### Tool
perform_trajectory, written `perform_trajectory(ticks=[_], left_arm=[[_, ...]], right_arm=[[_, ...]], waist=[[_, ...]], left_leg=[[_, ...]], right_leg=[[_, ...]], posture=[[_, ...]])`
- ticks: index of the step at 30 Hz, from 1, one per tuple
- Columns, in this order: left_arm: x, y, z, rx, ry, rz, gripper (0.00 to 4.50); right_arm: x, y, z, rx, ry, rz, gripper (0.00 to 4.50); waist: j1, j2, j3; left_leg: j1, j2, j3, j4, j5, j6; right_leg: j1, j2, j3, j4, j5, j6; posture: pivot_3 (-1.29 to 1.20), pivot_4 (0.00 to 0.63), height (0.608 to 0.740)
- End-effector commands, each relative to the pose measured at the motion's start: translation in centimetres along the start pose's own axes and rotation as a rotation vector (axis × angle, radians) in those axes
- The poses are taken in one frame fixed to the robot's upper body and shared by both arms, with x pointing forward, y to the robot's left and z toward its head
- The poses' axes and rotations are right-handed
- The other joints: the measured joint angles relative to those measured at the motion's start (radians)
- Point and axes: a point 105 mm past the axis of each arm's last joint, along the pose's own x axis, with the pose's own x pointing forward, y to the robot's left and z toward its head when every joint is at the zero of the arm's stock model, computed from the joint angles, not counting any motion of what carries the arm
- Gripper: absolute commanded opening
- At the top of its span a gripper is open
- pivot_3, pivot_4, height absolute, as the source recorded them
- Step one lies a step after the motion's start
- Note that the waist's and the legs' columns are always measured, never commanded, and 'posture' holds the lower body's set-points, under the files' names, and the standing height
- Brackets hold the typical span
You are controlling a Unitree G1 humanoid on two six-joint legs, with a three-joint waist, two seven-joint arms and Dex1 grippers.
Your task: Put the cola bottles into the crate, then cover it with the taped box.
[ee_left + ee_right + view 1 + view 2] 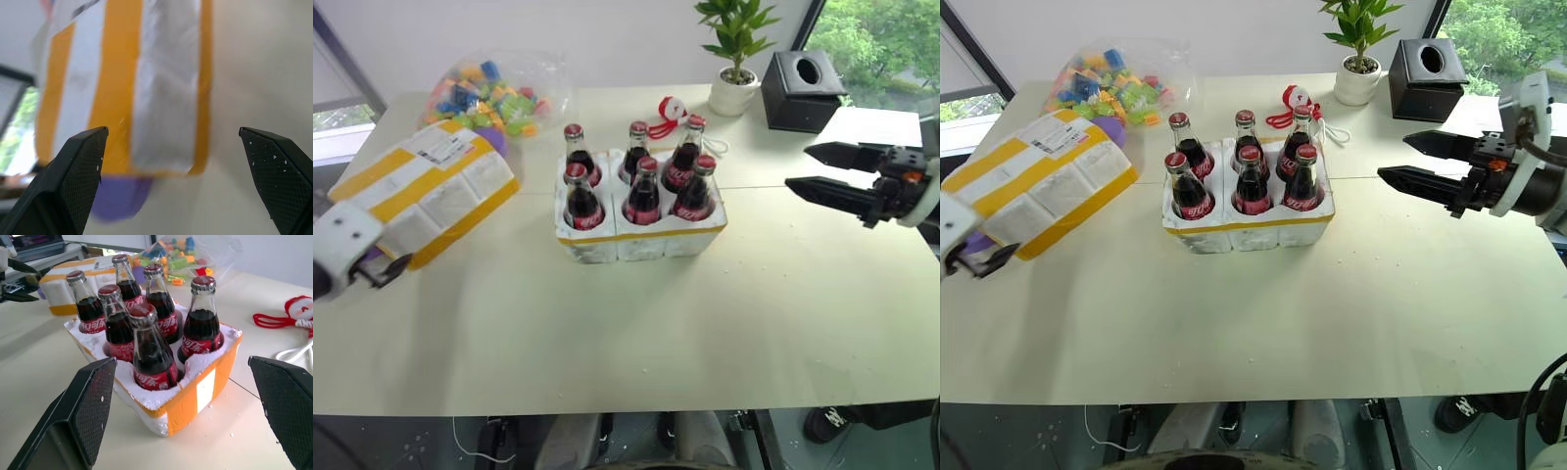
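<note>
Taped box [416, 194]: foam wrapped in wide yellow bands, lying tilted on the surface [636, 323] at the robot's left, well apart from the crate [641, 230], far end propped against a bag of coloured blocks [489, 93]. Probably very light and stiff, yet easily dented or crumbled under pinch pressure; tape smooth and likely slippery. Too broad for one pincer across the flat face, so best taken by two opposite sides, one pincer each, squeezing gently on the taped bands where the foam is reinforced.

Cola bottles [641, 181]: all six seated upright in the crate's wells, red caps standing well above the foam rim. Glass, so fragile and top-heavy; box must come down level and straight to clear the caps.

Left pincer [171, 181] wide open, empty, pointing at the near end of the taped box, not touching. Right pincer [1415, 162] also spread open, empty, held above the surface to the right of the crate, well apart from it.
</note>
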Motion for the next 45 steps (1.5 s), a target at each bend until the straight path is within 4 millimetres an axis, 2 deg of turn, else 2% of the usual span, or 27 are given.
perform_trajectory(ticks=[1, 5, 7, 11, 14, 20, 26, 30, 36, 39, 43, 45], left_arm=[[-1.8, 0.6, -1.8, 0.115, 0.069, 0.041, 4.5], [-1.8, 0.7, -4.2, 0.265, 0.159, 0.043, 4.5], [-1.0, 0.4, -5.0, 0.317, 0.179, 0.034, 4.5], [2.2, 0.4, -4.6, 0.408, 0.157, 0.088, 4.5], [3.7, -0.5, -5.1, 0.457, 0.167, 0.088, 4.5], [5.7, -0.9, -5.5, 0.454, 0.16, 0.13, 4.5], [7.3, 0.9, -5.0, 0.526, 0.138, 0.267, 4.5], [8.7, 2.0, -4.1, 0.543, 0.103, 0.356, 4.5], [10.4, 1.5, -4.2, 0.516, 0.108, 0.323, 4.5], [10.8, 1.4, -4.3, 0.502, 0.109, 0.309, 3.59], [11.3, 1.3, -4.0, 0.49, 0.101, 0.309, 1.49], [11.4, 1.5, -3.9, 0.488, 0.098, 0.317, 0.61]], right_arm=[[-0.1, -0.2, 1.0, -0.038, -0.037, -0.007, 4.41], [0.3, -0.4, 0.9, -0.034, -0.044, -0.003, 4.41], [0.5, -0.4, 1.0, -0.034, -0.054, 0.001, 4.41], [0.8, -0.5, 1.3, -0.027, -0.078, 0.001, 4.41], [0.8, -0.8, 1.5, -0.028, -0.092, -0.018, 4.41], [-0.1, -0.7, 1.9, -0.051, -0.074, -0.027, 4.41], [-1.3, -0.1, 2.2, -0.061, -0.051, -0.023, 4.41], [-1.8, 0.0, 2.2, -0.06, -0.041, -0.031, 4.41], [-2.5, 1.2, 2.1, -0.072, 0.008, 0.005, 4.41], [-2.9, 1.4, 2.3, -0.067, 0.011, 0.009, 4.5], [-3.1, 1.5, 2.7, -0.076, 0.003, 0.0, 4.5], [-3.1, 1.4, 2.7, -0.09, 0.0, -0.013, 4.5]], waist=[[0.001, 0.0, 0.0], [0.004, 0.0, 0.0], [0.003, 0.0, 0.0], [0.004, 0.001, -0.001], [0.0, 0.001, -0.001], [-0.002, 0.001, -0.001], [0.003, 0.0, -0.001], [0.004, 0.0, -0.002], [-0.002, 0.0, -0.002], [-0.001, -0.001, -0.002], [0.001, -0.001, -0.002], [0.002, -0.001, -0.002]], left_leg=[[0.0, 0.0, 0.0, 0.0, 0.0, 0.0], [0.0, 0.001, 0.0, 0.0, -0.001, -0.001], [0.0, 0.001, 0.0, 0.0, -0.001, -0.002], [0.0, 0.001, 0.0, 0.0, -0.001, -0.002], [0.0, 0.001, 0.0, 0.0, -0.001, -0.002], [-0.001, 0.001, 0.002, -0.001, 0.0, 0.0], [-0.001, 0.001, 0.002, 0.0, 0.0, 0.0], [-0.001, 0.001, 0.002, 0.001, 0.0, 0.0], [-0.001, 0.001, 0.003, 0.001, 0.001, 0.001], [-0.001, 0.001, 0.003, 0.001, 0.001, 0.001], [-0.001, 0.001, 0.003, 0.002, 0.001, 0.001], [-0.001, 0.001, 0.003, 0.002, 0.001, 0.001]], right_leg=[[0.0, 0.0, 0.0, 0.0, 0.0, 0.0], [0.002, 0.0, -0.001, -0.002, 0.0, -0.001], [0.002, 0.0, -0.001, -0.003, 0.0, -0.001], [0.002, 0.0, -0.001, -0.004, 0.001, -0.001], [0.001, 0.001, -0.001, -0.004, 0.003, 0.002], [-0.003, 0.001, 0.0, 0.001, 0.003, 0.002], [-0.002, 0.001, 0.0, 0.002, 0.003, 0.002], [-0.002, 0.0, -0.001, 0.002, 0.003, 0.002], [-0.003, 0.001, -0.001, 0.003, 0.003, 0.003], [-0.003, 0.0, 0.0, 0.004, 0.003, 0.003], [-0.003, 0.0, 0.0, 0.004, 0.003, 0.003], [-0.002, 0.0, 0.0, 0.004, 0.003, 0.003]], posture=[[0.0, 0.15, 0.732], [0.0, 0.15, 0.732], [0.0, 0.15, 0.732], [0.0, 0.15, 0.732], [0.0, 0.15, 0.732], [0.0, 0.15, 0.732], [0.0, 0.15, 0.732], [0.0, 0.15, 0.732], [0.0, 0.15, 0.732], [0.0, 0.15, 0.732], [0.0, 0.15, 0.732], [0.0, 0.15, 0.732]])
